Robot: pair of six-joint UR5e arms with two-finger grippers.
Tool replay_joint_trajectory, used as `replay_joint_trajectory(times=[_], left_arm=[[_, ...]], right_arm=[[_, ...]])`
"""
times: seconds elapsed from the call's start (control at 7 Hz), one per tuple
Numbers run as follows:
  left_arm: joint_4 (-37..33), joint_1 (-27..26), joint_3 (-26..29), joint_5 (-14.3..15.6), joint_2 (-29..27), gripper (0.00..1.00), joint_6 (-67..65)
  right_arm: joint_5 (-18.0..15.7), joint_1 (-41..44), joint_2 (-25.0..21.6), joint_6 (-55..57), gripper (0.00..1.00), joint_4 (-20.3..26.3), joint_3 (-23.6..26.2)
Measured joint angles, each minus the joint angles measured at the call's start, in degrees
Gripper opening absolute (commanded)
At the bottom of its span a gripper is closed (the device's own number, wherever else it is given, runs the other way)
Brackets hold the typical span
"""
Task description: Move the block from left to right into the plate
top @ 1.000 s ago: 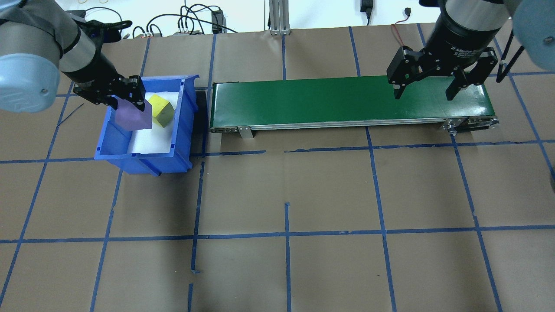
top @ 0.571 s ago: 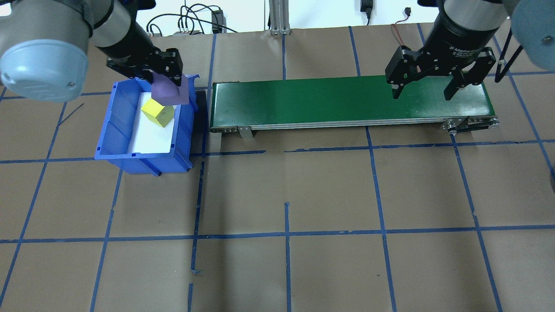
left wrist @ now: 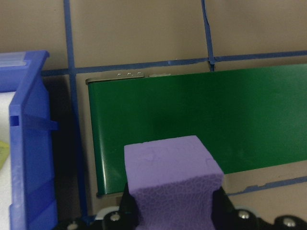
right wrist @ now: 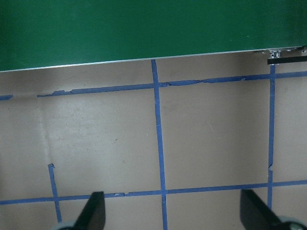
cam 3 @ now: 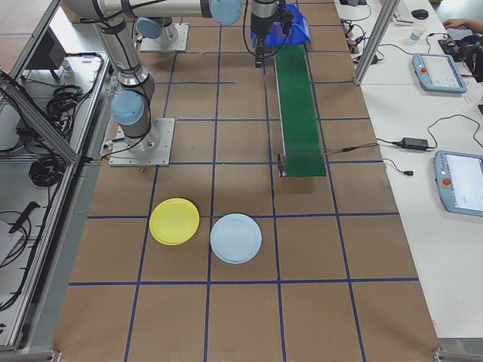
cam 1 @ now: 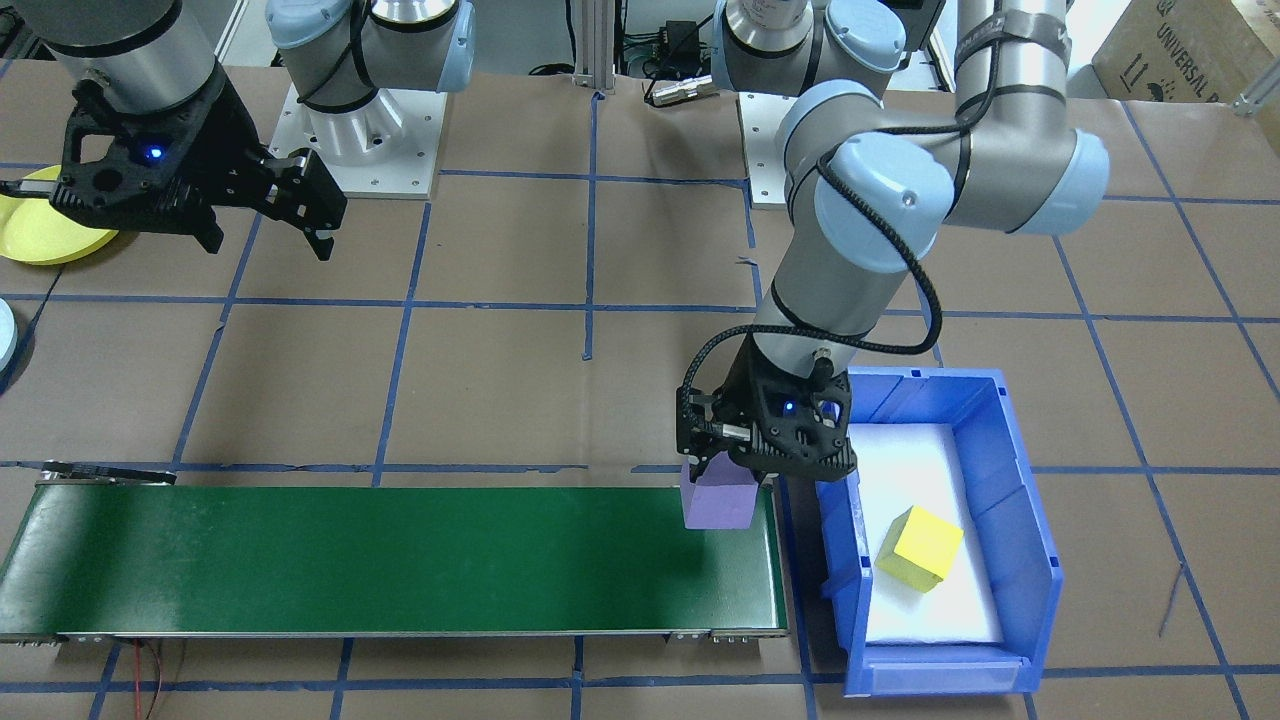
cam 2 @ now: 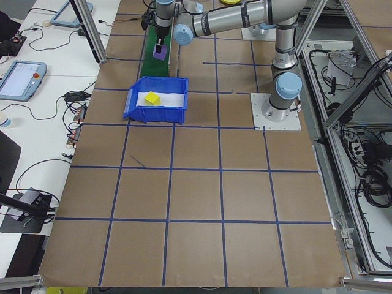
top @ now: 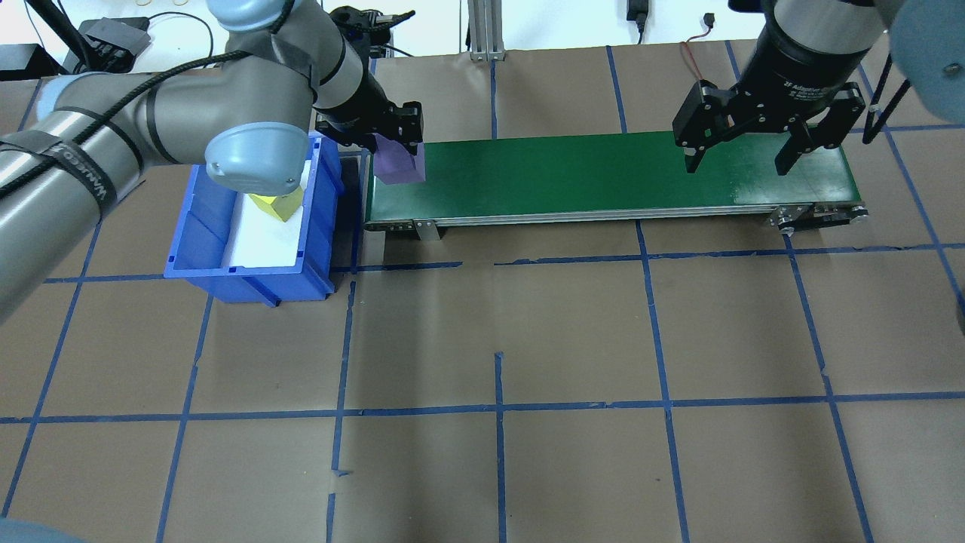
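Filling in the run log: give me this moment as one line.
left gripper: shut on purple block, over conveyor end | right gripper: open, empty | yellow block in blue bin

We see the purple block (left wrist: 171, 177) in the left gripper (top: 392, 147) as matt foam with a cracked, pebbly skin. Ahead of the fingers, the green belt (left wrist: 201, 120) looks smooth with a faint sheen, edged by a metal frame. Beside it the blue bin (cam 1: 1010, 520) is glossy plastic with a white matt liner. Tabletop (top: 497, 332) reads as matt brown paper with blue tape lines.
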Motion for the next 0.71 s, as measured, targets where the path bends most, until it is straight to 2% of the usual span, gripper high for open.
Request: replay_joint_trajectory(times=[0.29,0.71], left_arm=[[1.71,-0.25,-0.66,-0.06,-2.69,1.00,-0.29],[1.56,0.28,-0.36,0.87,0.46,1.00,2.01]], right_arm=[[-0.14,-0.03,0.00,-0.14,1.00,0.02,0.03],[0.78,-3.06,0.04,-1.06,1.00,-2.98,0.01]])
